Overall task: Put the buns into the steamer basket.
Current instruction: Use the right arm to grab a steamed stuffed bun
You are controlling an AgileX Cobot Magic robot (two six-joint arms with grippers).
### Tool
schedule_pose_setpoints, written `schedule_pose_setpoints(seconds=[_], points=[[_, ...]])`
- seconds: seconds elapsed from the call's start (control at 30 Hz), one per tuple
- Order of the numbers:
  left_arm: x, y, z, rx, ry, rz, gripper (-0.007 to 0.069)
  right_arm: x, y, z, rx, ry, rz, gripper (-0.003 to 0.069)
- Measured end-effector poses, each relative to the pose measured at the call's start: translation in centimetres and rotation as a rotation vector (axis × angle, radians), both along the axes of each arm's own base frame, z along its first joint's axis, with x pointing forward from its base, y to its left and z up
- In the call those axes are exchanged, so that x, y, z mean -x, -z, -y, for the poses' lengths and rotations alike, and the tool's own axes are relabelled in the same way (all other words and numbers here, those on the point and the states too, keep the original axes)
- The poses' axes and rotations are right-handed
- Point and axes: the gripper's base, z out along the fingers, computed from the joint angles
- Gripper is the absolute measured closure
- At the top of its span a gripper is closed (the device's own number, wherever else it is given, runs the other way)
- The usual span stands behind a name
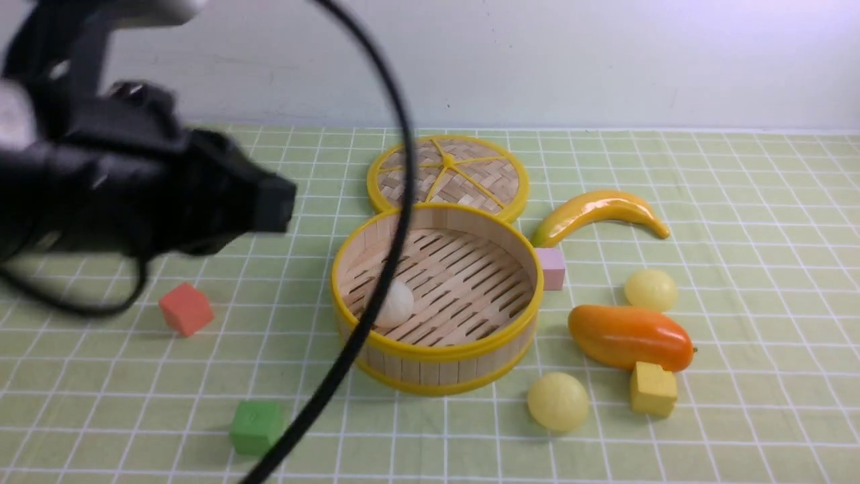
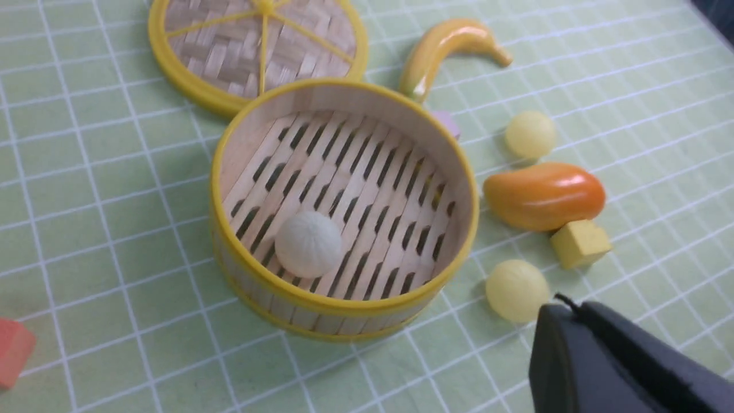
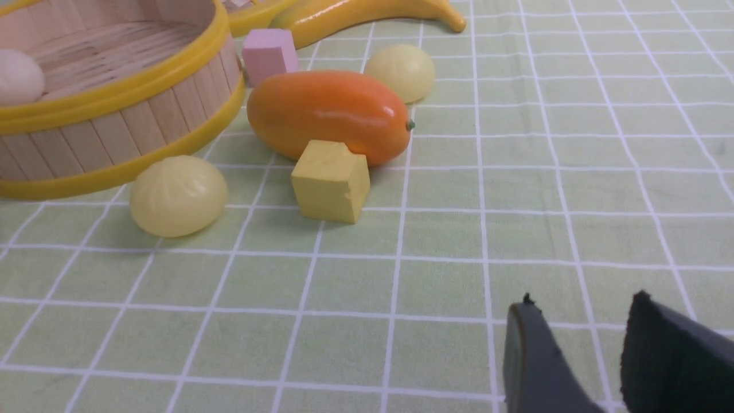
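My left gripper (image 2: 602,355) is pressed together and holds nothing. It hangs above the left part of the table (image 1: 739,417), to the left of the basket (image 1: 430,353), and its cable (image 1: 396,202) loops across the front view. My right gripper (image 3: 582,304) is spread with nothing between its fingers. It sits low over bare cloth on the right side of the table, apart from everything there.

The basket stands mid-table. The white bun (image 1: 401,302) lies inside it on the slats, close to the wall on the basket's near left side. The other two buns are outside on the cloth. The near yellow bun (image 1: 557,401) sits just beside the basket's near right wall, toward the table's near edge. The far yellow bun (image 1: 650,290) sits farther right, just behind the mango (image 1: 630,336), which lies between the two.

A yellow cube (image 1: 652,388) touches the mango's near side. A pink cube (image 1: 551,267) sits just beside the basket's right wall, with the banana (image 1: 598,212) behind it. The lid (image 1: 447,176) lies flat right behind the basket, toward the far edge. On the left of the table, a red cube (image 1: 186,308) and a green cube (image 1: 256,426) stand apart from the basket, the green one nearer the near edge.
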Motion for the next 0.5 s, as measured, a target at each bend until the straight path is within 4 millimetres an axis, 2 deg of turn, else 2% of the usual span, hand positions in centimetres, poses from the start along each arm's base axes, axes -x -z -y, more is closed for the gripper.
schedule_pose_setpoints(seconds=[0.07,0.2,0.23,0.37,0.5], points=[[3.4,2.1,-2.0,0.077,-0.017,0.093,0.0638,0.0,0.0,0.0,0.0,0.0,0.0,0.0419],[7.6,6.1,-4.6,0.181,-0.051,0.219,0.0638,0.0,0.0,0.0,0.0,0.0,0.0,0.0419],[8.3,7.9,-5.0,0.197,-0.062,0.229,0.0638,0.0,0.0,0.0,0.0,0.0,0.0,0.0419],[10.0,11.5,-6.1,0.231,-0.078,0.264,0.0638,0.0,0.0,0.0,0.0,0.0,0.0,0.0419],[10.6,12.8,-6.5,0.254,-0.087,0.302,0.0638,0.0,0.0,0.0,0.005,0.0,0.001,0.0419]])
